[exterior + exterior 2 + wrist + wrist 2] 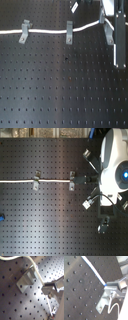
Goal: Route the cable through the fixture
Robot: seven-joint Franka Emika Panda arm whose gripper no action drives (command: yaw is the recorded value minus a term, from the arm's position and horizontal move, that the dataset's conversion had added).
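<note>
The white cable point(45, 31) comes in from the first exterior view's left and passes through two grey clips point(24, 31) point(69, 31). It then climbs toward my gripper point(103, 21). The second exterior view shows the same cable point(20, 181), both clips point(36, 180) point(72, 179), and my gripper point(86, 178) just right of the second clip. In the first wrist view the cable point(36, 269) crosses bare board and ends between my fingers point(48, 288). In the second wrist view the cable point(94, 271) also runs into the shut gripper point(110, 288), with a clip point(102, 303) beside it.
Everything sits on a black perforated board point(60, 85). The white arm body point(112, 168) covers the board at the second exterior view's right. A small blue object point(2, 218) lies at that board's left edge. A thin wire point(114, 307) loops near the fingers.
</note>
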